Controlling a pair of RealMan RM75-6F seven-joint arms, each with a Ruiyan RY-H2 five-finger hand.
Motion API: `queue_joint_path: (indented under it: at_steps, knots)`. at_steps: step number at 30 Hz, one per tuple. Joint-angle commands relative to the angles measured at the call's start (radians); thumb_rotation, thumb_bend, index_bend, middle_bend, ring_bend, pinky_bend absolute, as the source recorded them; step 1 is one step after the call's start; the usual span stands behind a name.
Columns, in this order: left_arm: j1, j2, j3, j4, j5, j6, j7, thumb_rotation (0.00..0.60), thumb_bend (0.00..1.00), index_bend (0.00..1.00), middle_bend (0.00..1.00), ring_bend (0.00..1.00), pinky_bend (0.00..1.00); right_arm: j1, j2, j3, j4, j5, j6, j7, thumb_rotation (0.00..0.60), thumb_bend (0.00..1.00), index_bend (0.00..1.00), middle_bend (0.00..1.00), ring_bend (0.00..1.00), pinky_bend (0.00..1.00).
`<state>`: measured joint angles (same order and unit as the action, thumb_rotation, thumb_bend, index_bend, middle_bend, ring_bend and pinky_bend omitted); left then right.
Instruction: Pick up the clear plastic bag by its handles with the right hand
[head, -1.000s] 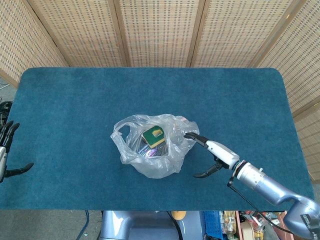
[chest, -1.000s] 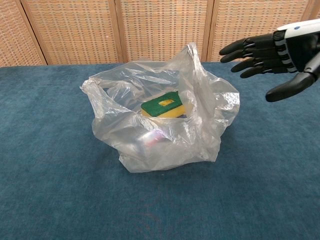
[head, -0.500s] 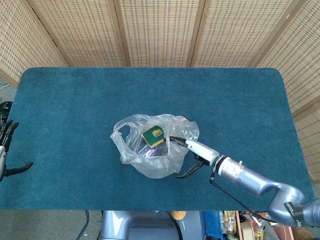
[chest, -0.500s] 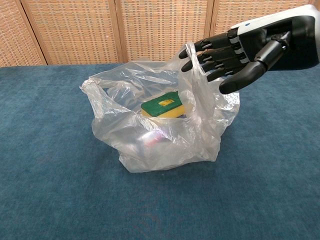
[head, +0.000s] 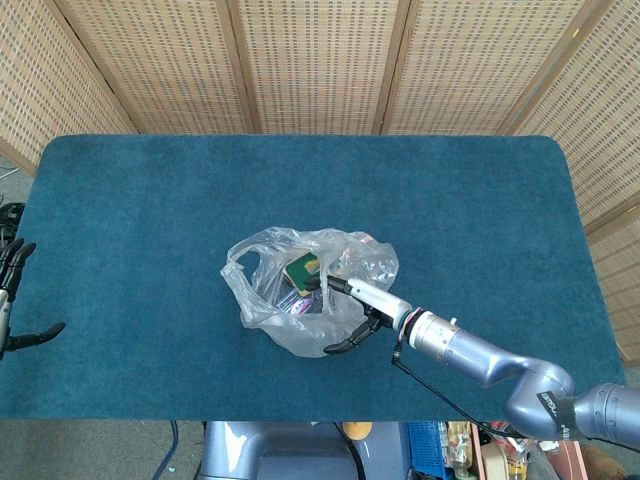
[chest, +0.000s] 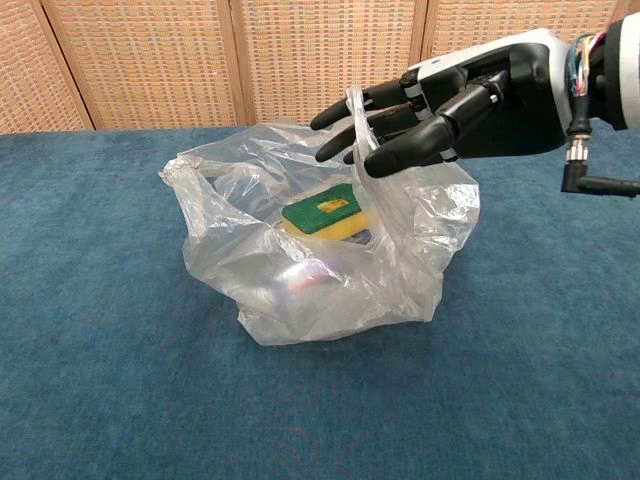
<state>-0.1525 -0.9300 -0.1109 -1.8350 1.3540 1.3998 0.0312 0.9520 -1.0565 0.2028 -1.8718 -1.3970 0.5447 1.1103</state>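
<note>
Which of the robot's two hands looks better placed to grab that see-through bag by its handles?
The right hand. Its fingers are spread, reaching through the near handle loop of the clear plastic bag. The left hand hangs at the left edge of the table, well away from the bag.

The right hand (chest: 470, 100) reaches its spread fingers (chest: 345, 110) through the upright handle (chest: 362, 140) of the bag (chest: 320, 250) on the table (chest: 100, 400).

No readable text, label, brand or number is showing on anything in either view.
</note>
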Motion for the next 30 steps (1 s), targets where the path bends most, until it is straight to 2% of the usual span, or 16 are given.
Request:
queue_joint_path:
  at_steps: [1,8,14,18,21,25,30]
  knots:
    - [-0.003,-0.001,-0.001,0.001,-0.004,-0.004,0.001,0.6,0.11,0.0,0.0,0.0,0.0,-0.022,-0.02,0.048,-0.001,0.0,0.014,0.187,0.6,0.0,0.13,0.19,0.02,0.01]
    - [-0.005,-0.003,-0.002,0.001,-0.006,-0.005,0.006,0.6,0.11,0.0,0.0,0.0,0.0,-0.04,-0.029,0.069,0.012,-0.091,0.03,0.482,0.6,0.0,0.16,0.21,0.05,0.04]
    - [-0.008,-0.005,-0.001,0.0,-0.006,-0.008,0.01,0.6,0.11,0.0,0.0,0.0,0.0,-0.022,-0.039,0.042,0.067,-0.226,0.08,0.734,0.6,0.0,0.16,0.22,0.06,0.04]
    - [-0.008,-0.006,-0.002,0.002,-0.009,-0.008,0.008,0.6,0.11,0.0,0.0,0.0,0.0,-0.009,-0.061,0.017,0.121,-0.289,0.153,0.893,0.6,0.0,0.2,0.27,0.13,0.14]
    - [-0.009,-0.006,-0.003,0.003,-0.012,-0.01,0.007,0.6,0.11,0.0,0.0,0.0,0.0,-0.003,-0.073,-0.002,0.153,-0.321,0.195,0.956,0.6,0.0,0.23,0.31,0.17,0.17]
    - [-0.013,-0.008,-0.004,0.006,-0.017,-0.017,0.007,0.6,0.11,0.0,0.0,0.0,0.0,0.003,-0.098,-0.036,0.2,-0.355,0.273,1.049,0.6,0.0,0.27,0.37,0.24,0.26]
    - [-0.015,-0.009,-0.004,0.007,-0.021,-0.019,0.01,0.6,0.12,0.0,0.0,0.0,0.0,0.022,-0.11,-0.092,0.237,-0.413,0.34,1.124,0.6,0.0,0.32,0.4,0.29,0.28]
